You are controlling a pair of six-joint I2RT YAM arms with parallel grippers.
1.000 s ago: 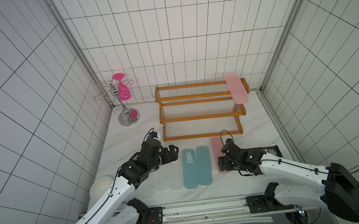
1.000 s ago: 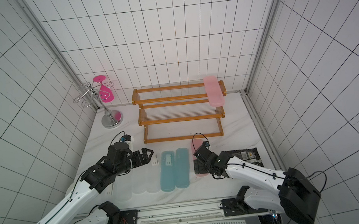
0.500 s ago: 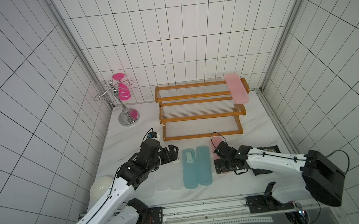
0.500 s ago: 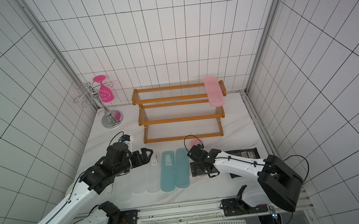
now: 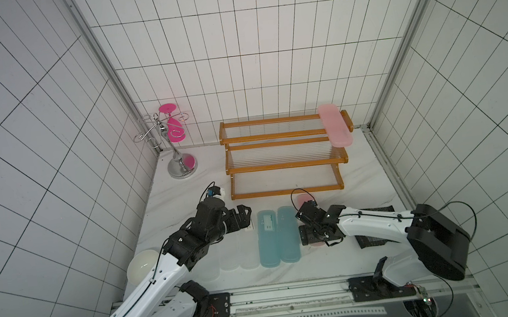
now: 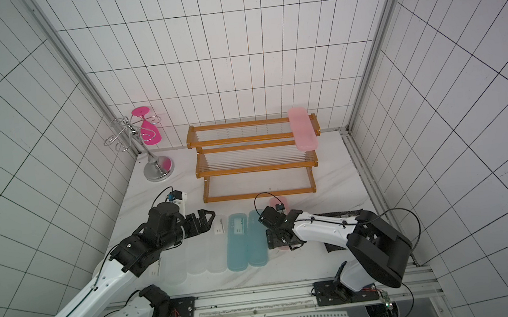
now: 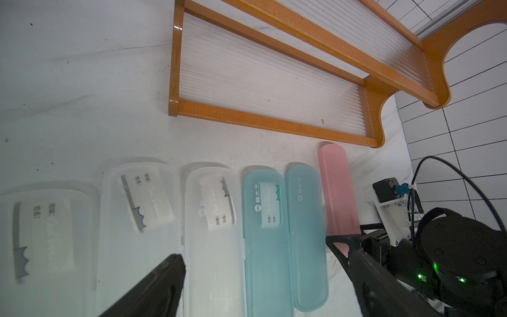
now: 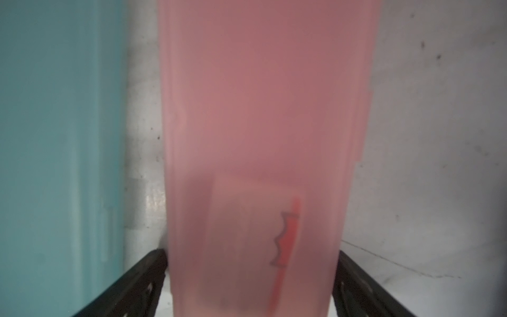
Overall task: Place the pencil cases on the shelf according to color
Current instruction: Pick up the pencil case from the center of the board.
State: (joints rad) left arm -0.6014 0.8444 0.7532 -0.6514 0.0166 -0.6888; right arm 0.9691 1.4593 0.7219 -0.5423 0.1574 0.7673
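One pink pencil case between the jaws of the right tool (perhaps in contact; grip unclear)

Illumination in both top views is bright, even and diffuse, from overhead; the counter shows no hard glare, and only soft shadows lie beneath the shelf. Wide-angle perspective stretches the tiled walls toward the frame edges. In the left wrist view the shelf is sharp, whereas the clear pencil cases at lower left appear hazy and the fingers of the left gripper at the bottom edge are dark and defocused. The right wrist view is dim and soft throughout: the pink pencil case and teal pencil case are blurred, with one small glint on the counter between them.
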